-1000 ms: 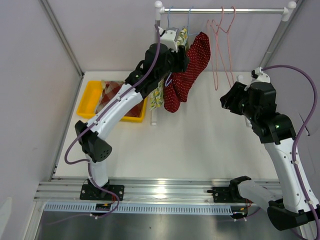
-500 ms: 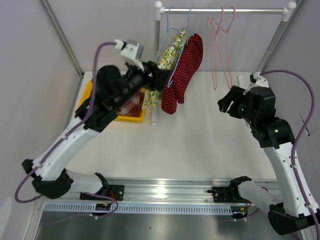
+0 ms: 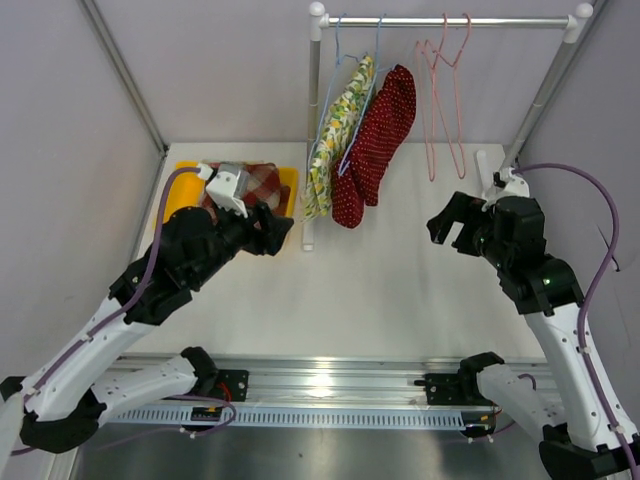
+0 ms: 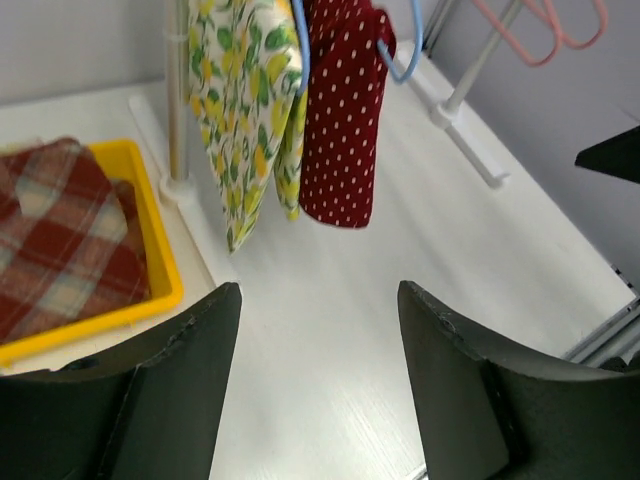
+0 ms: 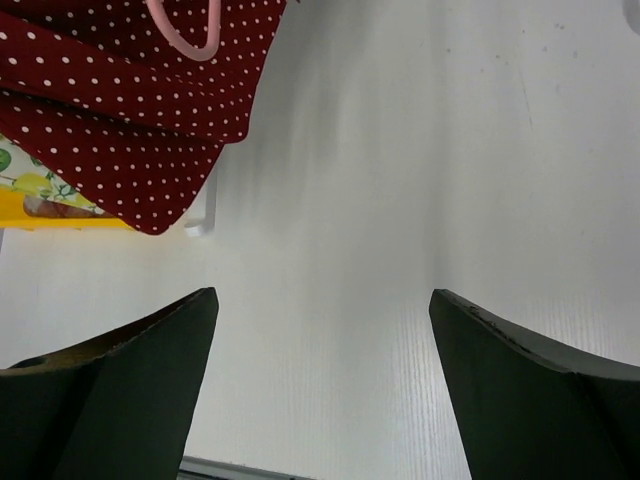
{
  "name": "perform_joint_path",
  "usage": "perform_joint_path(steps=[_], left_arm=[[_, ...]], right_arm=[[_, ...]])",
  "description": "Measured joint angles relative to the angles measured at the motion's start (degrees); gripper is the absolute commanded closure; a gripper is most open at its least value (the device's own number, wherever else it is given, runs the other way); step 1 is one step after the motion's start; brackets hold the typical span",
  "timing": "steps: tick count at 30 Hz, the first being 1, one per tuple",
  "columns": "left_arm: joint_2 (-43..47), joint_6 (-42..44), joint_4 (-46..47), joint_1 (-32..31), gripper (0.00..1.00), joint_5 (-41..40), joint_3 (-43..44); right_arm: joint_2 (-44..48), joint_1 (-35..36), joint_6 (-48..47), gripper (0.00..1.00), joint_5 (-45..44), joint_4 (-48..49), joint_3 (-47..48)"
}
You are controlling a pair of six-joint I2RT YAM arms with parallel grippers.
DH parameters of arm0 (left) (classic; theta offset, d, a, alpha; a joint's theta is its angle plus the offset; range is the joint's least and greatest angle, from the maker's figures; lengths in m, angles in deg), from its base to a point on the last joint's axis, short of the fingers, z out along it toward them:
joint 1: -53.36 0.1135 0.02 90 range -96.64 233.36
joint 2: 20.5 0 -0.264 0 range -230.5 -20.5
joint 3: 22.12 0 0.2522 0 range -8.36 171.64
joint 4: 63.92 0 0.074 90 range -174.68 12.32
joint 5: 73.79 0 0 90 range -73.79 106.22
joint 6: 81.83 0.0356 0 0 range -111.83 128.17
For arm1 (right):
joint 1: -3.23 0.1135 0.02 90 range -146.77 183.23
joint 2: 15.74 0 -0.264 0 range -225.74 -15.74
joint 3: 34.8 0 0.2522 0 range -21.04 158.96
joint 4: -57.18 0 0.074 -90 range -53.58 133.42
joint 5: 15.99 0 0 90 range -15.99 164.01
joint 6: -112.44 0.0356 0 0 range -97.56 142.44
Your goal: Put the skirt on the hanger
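Plainly, left hand [image 4: 318, 300] and right hand [image 5: 320, 300] gape empty; ahead of both, the polka-dot skirt [image 4: 342, 120] hangs from a blue hanger [image 4: 411, 50].

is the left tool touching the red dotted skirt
Apart. The left wrist view shows the open left tool well short of the red skirt, with bare table between them.

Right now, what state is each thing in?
Red dotted skirt, hanging from the rail.
Floral skirt, hanging beside it.
Pink hangers, bare.
Plaid garment, lying in the yellow tray.
Left tool, open, empty.
Right tool, open, empty.
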Motion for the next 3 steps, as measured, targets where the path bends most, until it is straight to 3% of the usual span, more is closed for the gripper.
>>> perform_joint_path(steps=[3], left_arm=[[1.27, -1.29, -2.25, 0.00, 0.30, -0.72, -1.11]], right_arm=[[-0.37, 0.00, 0.02, 0.00, 0.68, 0.00, -1.18]])
